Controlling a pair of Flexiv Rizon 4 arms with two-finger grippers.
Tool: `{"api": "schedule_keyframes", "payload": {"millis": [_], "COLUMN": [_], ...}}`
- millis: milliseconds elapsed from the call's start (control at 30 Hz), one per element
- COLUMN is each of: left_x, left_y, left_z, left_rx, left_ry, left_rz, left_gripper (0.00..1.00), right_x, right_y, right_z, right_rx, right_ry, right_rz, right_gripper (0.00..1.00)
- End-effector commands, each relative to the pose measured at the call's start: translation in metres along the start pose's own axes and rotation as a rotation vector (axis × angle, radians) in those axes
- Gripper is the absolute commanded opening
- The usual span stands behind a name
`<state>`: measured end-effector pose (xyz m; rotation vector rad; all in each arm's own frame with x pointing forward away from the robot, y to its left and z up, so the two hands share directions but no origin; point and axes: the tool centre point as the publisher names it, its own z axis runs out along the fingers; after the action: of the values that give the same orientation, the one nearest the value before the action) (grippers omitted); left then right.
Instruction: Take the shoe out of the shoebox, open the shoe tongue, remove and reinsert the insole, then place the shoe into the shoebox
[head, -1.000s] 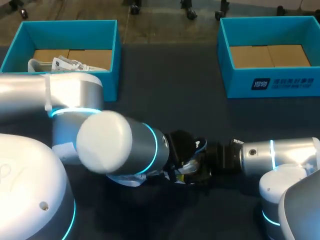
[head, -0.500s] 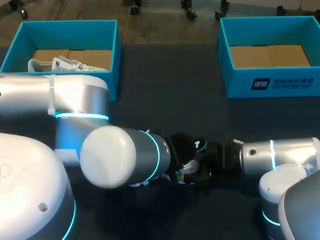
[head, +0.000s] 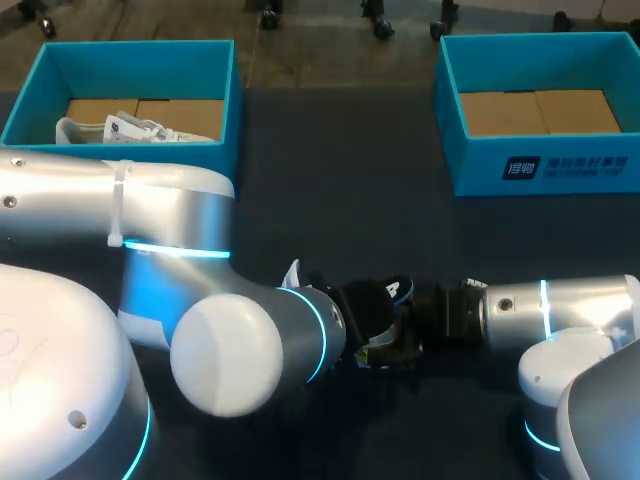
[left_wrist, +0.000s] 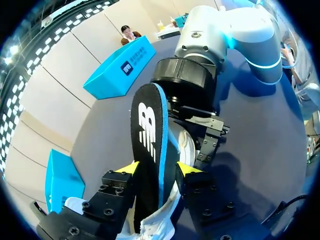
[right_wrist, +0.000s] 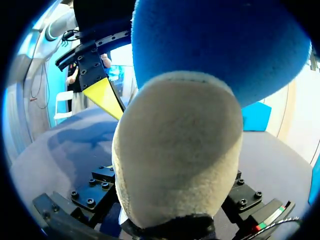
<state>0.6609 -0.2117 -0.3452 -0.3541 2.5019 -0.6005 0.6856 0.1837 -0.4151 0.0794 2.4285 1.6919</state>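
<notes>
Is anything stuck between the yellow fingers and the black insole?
No, nothing I can see. The left gripper is shut straight on the insole, with one yellow tip touching each side.

Even room light. Glare streaks the left arm (head: 90, 200); soft shadow lies on the bench (left_wrist: 250, 150) beside the fingers (left_wrist: 187, 169); the shoe heel (right_wrist: 180, 150) is blurred.
</notes>
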Motion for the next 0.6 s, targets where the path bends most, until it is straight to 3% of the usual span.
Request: {"api": "schedule_keyframes", "payload": {"millis": [33, 600], "left_x": [0.007, -0.005], "left_y": [-0.002, -0.004], "left_z": [0.005, 0.001], "left_rx": [-0.002, 0.011], "left_ry": [-0.024, -0.041], "left_rz": [0.0, -0.025], "left_gripper": [0.48, 0.47], "right_x": [0.001, 0.001], "right_y": [-0.001, -0.001], "right_z": [0.003, 0.003], "right_rx": [0.003, 0.003], "right_ry": [-0.001, -0.001], "right_rz": [-0.001, -0.001], "right_gripper": [0.0, 0.0]}}
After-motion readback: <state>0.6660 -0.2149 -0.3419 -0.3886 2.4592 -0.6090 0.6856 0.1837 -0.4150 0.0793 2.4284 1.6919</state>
